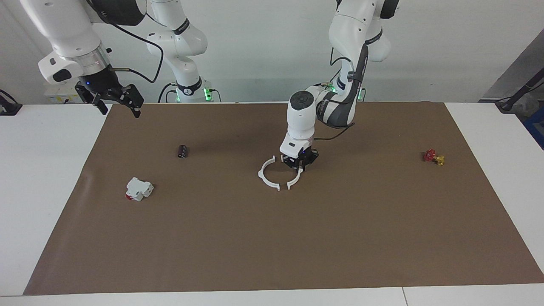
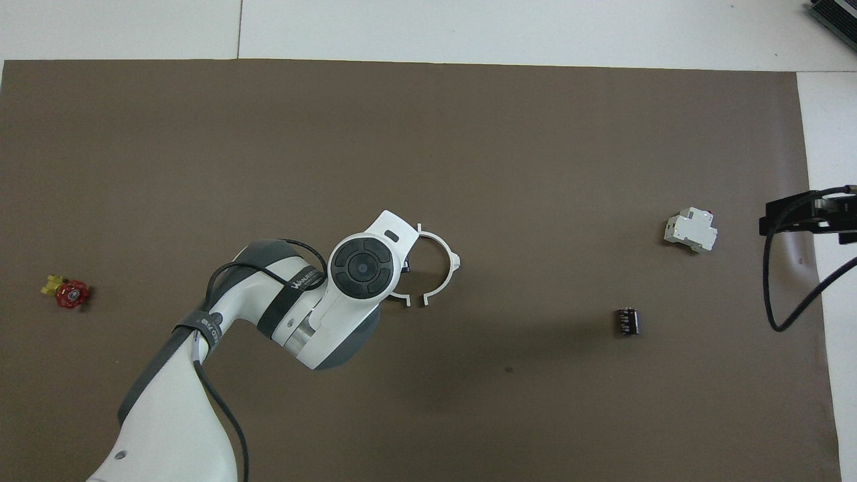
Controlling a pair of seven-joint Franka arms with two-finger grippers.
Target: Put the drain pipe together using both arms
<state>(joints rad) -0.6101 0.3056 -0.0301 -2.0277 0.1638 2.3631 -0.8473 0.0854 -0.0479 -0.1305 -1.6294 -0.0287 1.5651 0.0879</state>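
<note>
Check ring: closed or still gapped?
Gapped. The two arcs lie flat with a gap between their ends farthest from the robots; the left gripper sits at one arc.

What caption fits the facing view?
Left tool down at one white half-ring beside its mate on the brown mat; right tool waits raised at the mat's corner.

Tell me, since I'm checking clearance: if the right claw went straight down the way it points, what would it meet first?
Probably nothing but the brown mat. The right claw hangs open in the air over the mat's edge at the right arm's end, pointing roughly downward; depth is hard to judge.
</note>
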